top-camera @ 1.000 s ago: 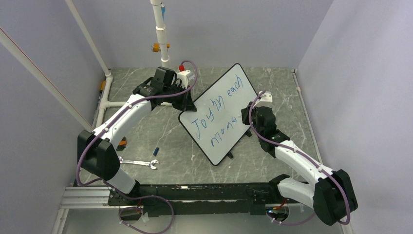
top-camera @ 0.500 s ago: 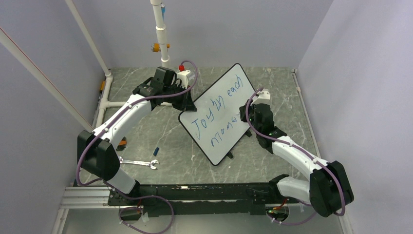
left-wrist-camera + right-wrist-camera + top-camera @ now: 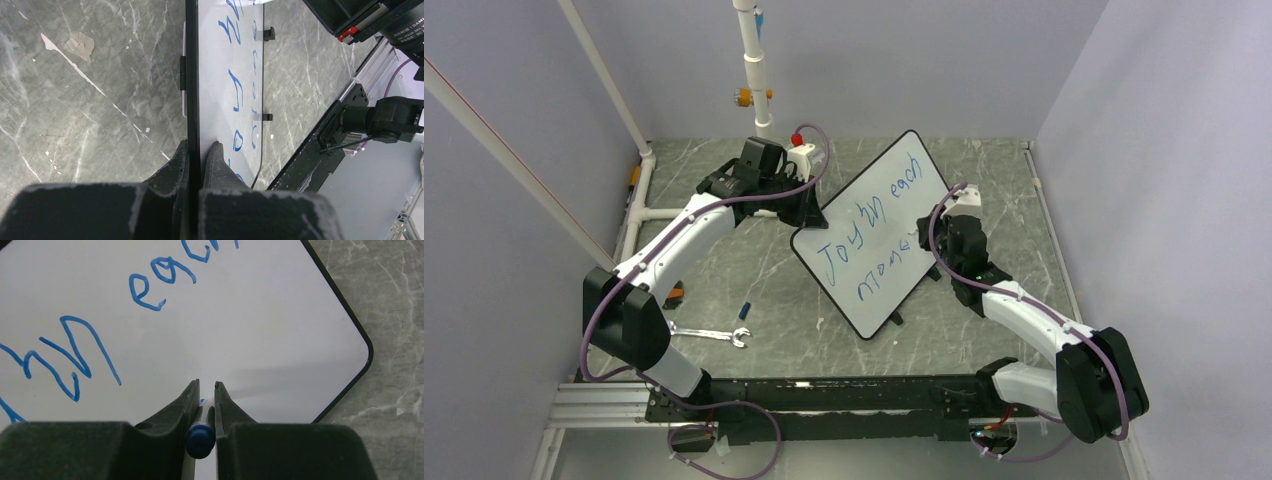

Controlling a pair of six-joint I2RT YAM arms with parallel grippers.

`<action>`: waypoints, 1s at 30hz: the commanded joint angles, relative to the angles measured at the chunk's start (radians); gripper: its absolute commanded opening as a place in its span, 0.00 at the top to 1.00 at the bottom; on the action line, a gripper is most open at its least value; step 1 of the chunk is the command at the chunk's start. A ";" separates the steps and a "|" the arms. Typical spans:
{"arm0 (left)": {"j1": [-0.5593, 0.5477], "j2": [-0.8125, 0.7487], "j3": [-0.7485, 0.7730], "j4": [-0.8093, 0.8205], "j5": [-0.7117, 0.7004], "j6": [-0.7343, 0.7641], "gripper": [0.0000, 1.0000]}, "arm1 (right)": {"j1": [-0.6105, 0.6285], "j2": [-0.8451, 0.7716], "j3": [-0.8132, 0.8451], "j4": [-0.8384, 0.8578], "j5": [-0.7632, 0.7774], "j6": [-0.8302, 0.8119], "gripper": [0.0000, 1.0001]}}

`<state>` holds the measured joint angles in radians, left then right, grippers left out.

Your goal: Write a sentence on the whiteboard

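Grey-green marbled worktop (image 3: 754, 270), boxed in by plain lilac walls (image 3: 924, 60) on three sides. White plastic pipe post (image 3: 751, 60) stood at the back edge with an orange fitting (image 3: 746, 97) on it. More white pipe frame (image 3: 639, 215) ran along the left edge. Silver open-ended wrench (image 3: 709, 333) lay flat near the left arm's base, with a small blue cap (image 3: 745, 309) just beside it, not touching. Aluminium extrusion rail (image 3: 604, 405) ran along the near edge by the arm bases.

Large glossy white whiteboard (image 3: 904, 185) with a thin black rim sat mid-worktop, turned diagonal. Blue handwritten sentence (image 3: 864, 235) on it read "Joy in each" on top. Second line started "mome", its end hidden by the right arm.

Left pincer (image 3: 200, 147) was clamped shut on the whiteboard's rim, one finger on either face. Right pincer (image 3: 206, 386) was closed on a blue-ended marker pen (image 3: 200, 437), with the tip at the board face below "each". Contact was not clear.
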<state>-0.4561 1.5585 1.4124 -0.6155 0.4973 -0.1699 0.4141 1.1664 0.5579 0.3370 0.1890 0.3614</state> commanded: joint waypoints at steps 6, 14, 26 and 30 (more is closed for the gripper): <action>0.017 -0.006 0.001 -0.035 -0.333 0.194 1.00 | -0.005 -0.040 -0.072 0.019 -0.010 0.015 1.00; 0.017 -0.005 0.000 -0.034 -0.332 0.194 1.00 | -0.006 -0.047 -0.077 0.017 -0.016 0.022 1.00; 0.017 -0.002 0.002 -0.035 -0.332 0.195 1.00 | -0.006 -0.017 0.016 0.001 -0.015 0.008 1.00; 0.017 -0.002 0.002 -0.036 -0.334 0.196 1.00 | -0.006 -0.005 0.032 0.003 -0.016 0.006 1.00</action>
<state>-0.4561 1.5585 1.4124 -0.6159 0.4980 -0.1699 0.4072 1.1488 0.5381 0.3225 0.1909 0.3660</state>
